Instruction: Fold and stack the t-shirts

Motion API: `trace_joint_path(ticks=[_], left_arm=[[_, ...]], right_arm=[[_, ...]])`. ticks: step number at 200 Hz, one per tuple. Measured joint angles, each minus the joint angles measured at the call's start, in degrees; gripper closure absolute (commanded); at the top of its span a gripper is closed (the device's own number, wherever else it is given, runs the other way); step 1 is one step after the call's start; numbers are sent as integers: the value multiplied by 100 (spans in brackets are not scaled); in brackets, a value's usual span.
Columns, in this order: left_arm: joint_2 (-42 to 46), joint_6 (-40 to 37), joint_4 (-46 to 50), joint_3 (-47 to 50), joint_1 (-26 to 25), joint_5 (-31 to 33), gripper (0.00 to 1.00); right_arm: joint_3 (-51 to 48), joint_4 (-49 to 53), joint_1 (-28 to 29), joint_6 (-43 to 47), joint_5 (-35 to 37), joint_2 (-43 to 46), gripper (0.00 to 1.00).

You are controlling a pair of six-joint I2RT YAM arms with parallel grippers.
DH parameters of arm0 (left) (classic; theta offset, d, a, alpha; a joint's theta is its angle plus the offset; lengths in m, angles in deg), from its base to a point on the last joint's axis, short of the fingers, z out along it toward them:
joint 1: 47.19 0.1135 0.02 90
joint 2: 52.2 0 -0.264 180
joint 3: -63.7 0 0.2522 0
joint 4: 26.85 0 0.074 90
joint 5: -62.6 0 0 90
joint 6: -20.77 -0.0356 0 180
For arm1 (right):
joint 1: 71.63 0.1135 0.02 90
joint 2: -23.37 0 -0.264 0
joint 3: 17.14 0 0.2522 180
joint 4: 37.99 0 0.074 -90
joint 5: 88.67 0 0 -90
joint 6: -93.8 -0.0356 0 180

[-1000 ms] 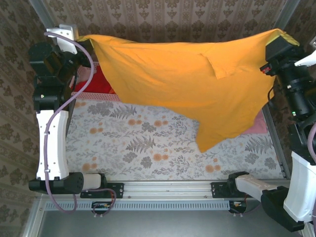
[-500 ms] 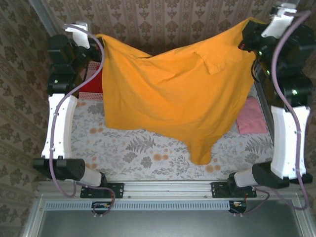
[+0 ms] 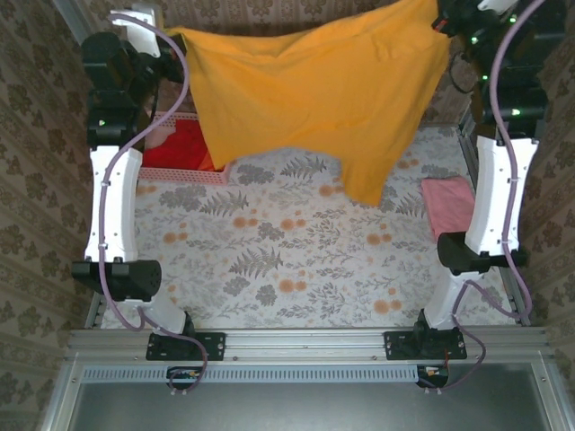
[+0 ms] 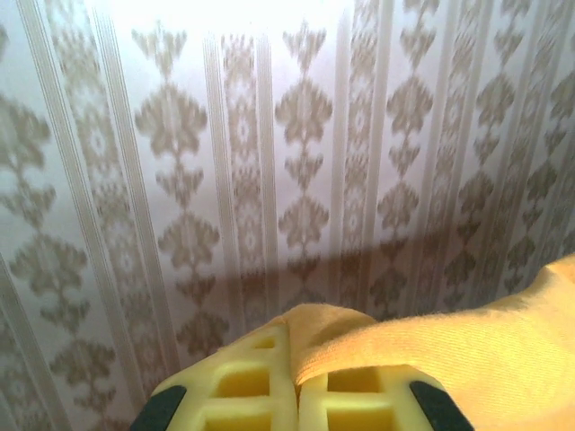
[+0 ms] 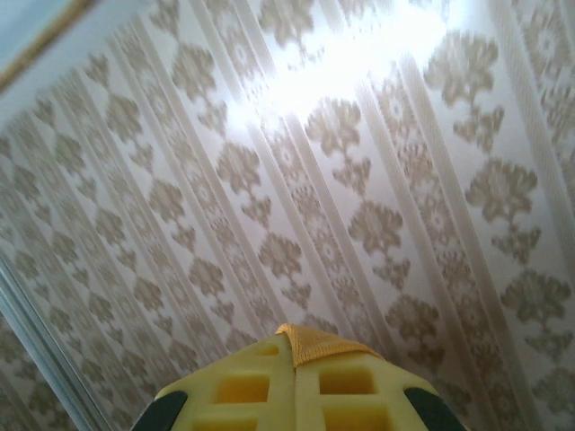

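Observation:
A golden-yellow t-shirt hangs spread in the air across the back of the table, its lowest corner dangling at the right of centre. My left gripper is shut on its top left corner, and the cloth folds out between the yellow fingers. My right gripper is shut on the top right corner, with a small tip of yellow cloth pinched between its fingers. A folded pale pink t-shirt lies on the table at the right. A red t-shirt lies in the basket at the back left.
The pink lattice basket stands at the back left under the left arm. The table is covered by a floral cloth. Patterned walls close in the back and both sides. Both arms stand tall at the table's side edges.
Both grippers have moved back with the yellow shirt. The shirt now hangs further back, and its lower corner has moved back over the table.

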Motion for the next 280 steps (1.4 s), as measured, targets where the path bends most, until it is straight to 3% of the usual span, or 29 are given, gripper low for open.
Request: trace_joint_path(ticks=[19,34,90,117,140,182,258,270,280], left_arm=[[212,-24,-111,149,-28,-35,100],[623,-79,-295,907,-66,-81,100],[2120,-852,-901,5510,-461,-627,100],[2522,-1263,-1137,7514,-765,-815,100],[2549,-1447,-1360,8411,-793,-872,100],[2221,-1720,-1543,8666,-776,-938,100],[2428,-2218,-756,8376,-776,-1309,94],[2601,-2277,-612,8376,-776,-1349,91],[2732,-2321,-503,8376,-776,-1370,83]], right_arm=[[-234,46,-83,20,-22,363,100],[-1215,92,-83,153,-17,1045,100],[-8354,-192,-116,-61,411,4946,100],[-10889,-90,-116,-713,625,5987,100],[-12360,-127,-116,-1261,678,6358,100],[-13481,-249,-116,-1808,815,6454,100],[-13551,382,-120,-2022,1244,6800,100],[-13503,557,-125,-1958,1300,6793,100],[-13409,717,-138,-1873,1351,6776,100]])
